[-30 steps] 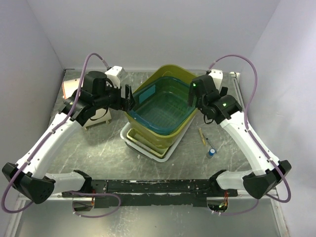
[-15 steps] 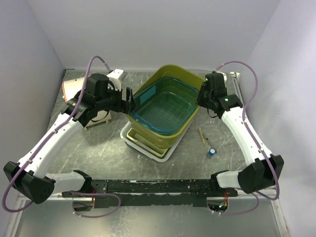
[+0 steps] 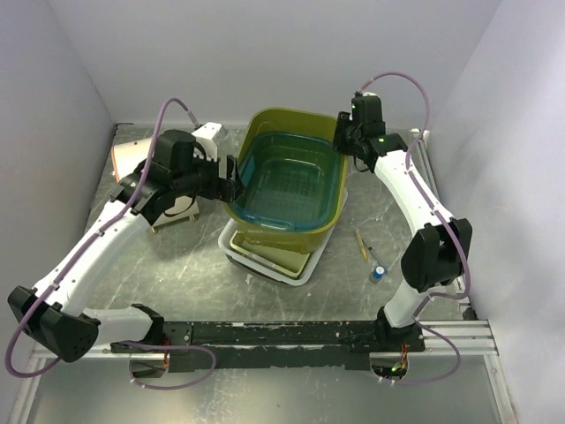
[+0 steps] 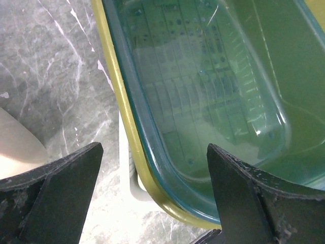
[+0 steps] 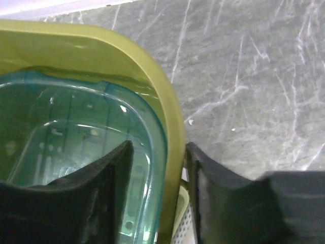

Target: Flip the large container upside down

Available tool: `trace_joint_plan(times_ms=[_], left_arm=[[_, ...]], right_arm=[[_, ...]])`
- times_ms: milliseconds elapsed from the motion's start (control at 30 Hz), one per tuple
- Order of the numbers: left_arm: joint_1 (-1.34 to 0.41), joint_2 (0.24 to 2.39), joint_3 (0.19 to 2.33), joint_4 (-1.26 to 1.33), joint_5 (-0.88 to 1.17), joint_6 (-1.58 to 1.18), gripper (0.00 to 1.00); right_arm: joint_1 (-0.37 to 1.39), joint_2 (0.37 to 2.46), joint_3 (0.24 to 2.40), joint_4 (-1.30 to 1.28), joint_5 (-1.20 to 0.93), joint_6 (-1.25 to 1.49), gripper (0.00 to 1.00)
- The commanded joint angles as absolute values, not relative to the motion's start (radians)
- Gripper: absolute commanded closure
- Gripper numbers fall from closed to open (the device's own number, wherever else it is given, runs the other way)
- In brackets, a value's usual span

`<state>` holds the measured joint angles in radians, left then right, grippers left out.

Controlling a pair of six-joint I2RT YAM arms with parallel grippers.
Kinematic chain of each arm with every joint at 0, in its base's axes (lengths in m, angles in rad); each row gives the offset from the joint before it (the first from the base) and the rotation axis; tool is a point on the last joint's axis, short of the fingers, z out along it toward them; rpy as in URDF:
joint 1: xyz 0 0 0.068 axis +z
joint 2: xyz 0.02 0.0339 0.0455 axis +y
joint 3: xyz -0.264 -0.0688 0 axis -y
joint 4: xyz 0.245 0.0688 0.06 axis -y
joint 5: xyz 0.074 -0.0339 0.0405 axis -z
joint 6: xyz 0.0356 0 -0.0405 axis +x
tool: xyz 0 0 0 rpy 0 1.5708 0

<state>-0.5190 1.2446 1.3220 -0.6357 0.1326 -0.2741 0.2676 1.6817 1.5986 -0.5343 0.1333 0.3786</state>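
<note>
Large container (image 3: 282, 124) has swung squarer and the right gripper (image 3: 346, 146) went with its far-right rim. It sits mouth up on the white tray (image 3: 265, 265), teal tub (image 3: 291, 181) nested inside. Right claw about half open, straddling the rim. Left gripper (image 3: 231, 179) wide, straddling the left rim. Flip not started.

The large olive-yellow plastic container (image 3: 291, 124) is smooth and opaque, with a soft sheen. Nested in it, the translucent teal plastic bin (image 3: 296, 181) is glossy and catches small highlights. The grey stone-look tabletop (image 3: 177, 256) is smooth with white veins. The left tool (image 4: 152, 157) has matt black fingers (image 4: 238, 198), scuffed pale at the edges.
</note>
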Motion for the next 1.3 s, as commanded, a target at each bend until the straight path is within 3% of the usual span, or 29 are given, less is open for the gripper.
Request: trace_joint_plan(times_ms=[0, 33, 100, 233, 400, 533, 733, 1267], left_arm=[[-0.522, 1.225, 1.395, -0.651, 0.103, -0.278, 0.04], [-0.523, 1.222, 1.406, -0.653, 0.101, -0.278, 0.04], [-0.523, 1.222, 1.426, -0.657, 0.098, -0.278, 0.04], [-0.523, 1.228, 1.477, -0.668, 0.088, -0.268, 0.04], [-0.534, 1.233, 1.587, -0.714, 0.072, -0.217, 0.08], [-0.715, 1.308, 1.749, -0.816, -0.007, -0.190, 0.09], [-0.986, 1.530, 1.956, -0.908, -0.062, -0.214, 0.08], [-0.995, 1.761, 1.913, -0.756, 0.209, -0.342, 0.11]], right_arm=[[0.266, 1.671, 1.674, -0.545, 0.104, 0.341, 0.35], [0.266, 1.658, 1.683, -0.565, 0.111, 0.337, 0.23], [0.265, 1.624, 1.705, -0.616, 0.137, 0.332, 0.08], [0.265, 1.520, 1.729, -0.685, 0.166, 0.313, 0.00], [0.267, 1.356, 1.688, -0.716, 0.034, 0.273, 0.00], [0.267, 1.236, 1.564, -0.689, -0.087, 0.270, 0.00], [0.267, 1.192, 1.502, -0.741, 0.188, 0.326, 0.00], [0.263, 1.197, 1.520, -0.791, 0.403, 0.344, 0.00]])
